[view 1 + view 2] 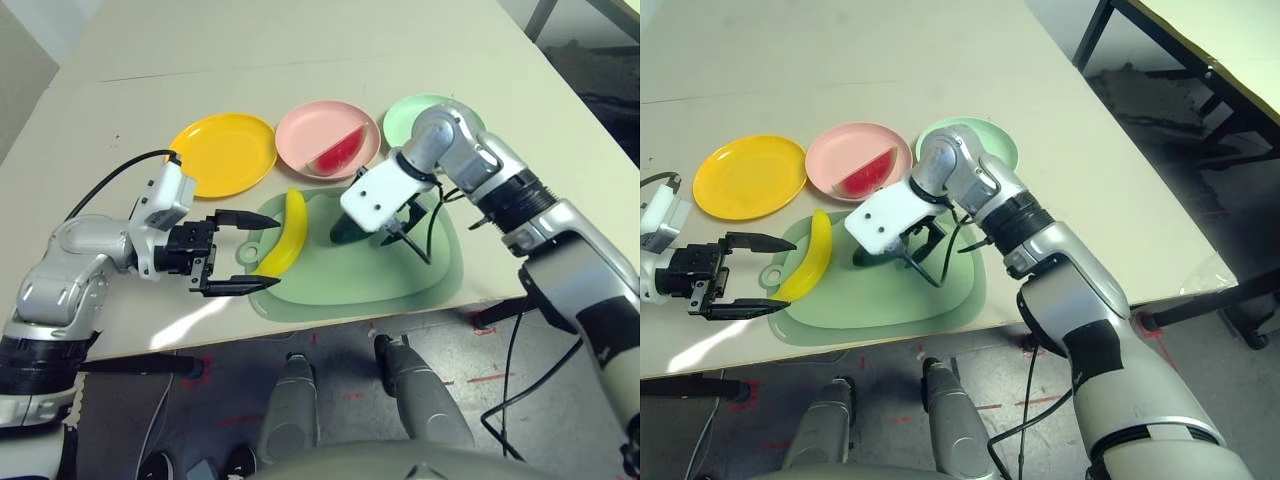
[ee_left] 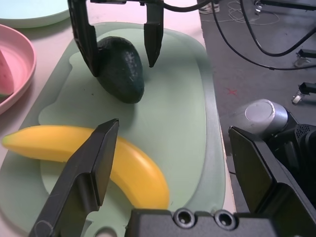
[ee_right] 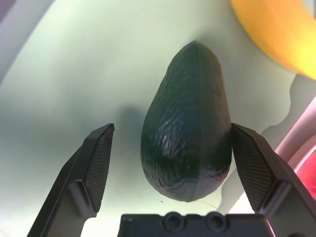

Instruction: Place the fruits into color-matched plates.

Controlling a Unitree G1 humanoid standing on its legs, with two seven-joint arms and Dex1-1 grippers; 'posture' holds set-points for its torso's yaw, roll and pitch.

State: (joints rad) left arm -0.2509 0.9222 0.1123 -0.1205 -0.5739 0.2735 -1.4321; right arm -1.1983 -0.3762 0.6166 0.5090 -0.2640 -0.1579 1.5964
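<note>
A yellow banana (image 1: 284, 234) and a dark green avocado (image 3: 187, 123) lie on the pale green cutting mat (image 1: 340, 275). My right gripper (image 3: 172, 129) is open and straddles the avocado; one finger (image 3: 254, 165) touches its side and the other stands apart. My left gripper (image 1: 268, 250) is open at the banana's near end (image 2: 143, 182), one finger (image 2: 89, 173) above the fruit. The watermelon wedge (image 1: 338, 152) rests in the pink plate (image 1: 305, 130). The yellow plate (image 1: 222, 152) holds nothing. The mint green plate (image 1: 400, 118) is partly hidden behind my right arm.
The mat reaches close to the table's front edge (image 1: 150, 345), with floor below it. The three plates stand in a row just behind the mat. Bare tabletop (image 1: 250, 60) extends beyond them. A second table (image 1: 1210, 30) stands off to the right.
</note>
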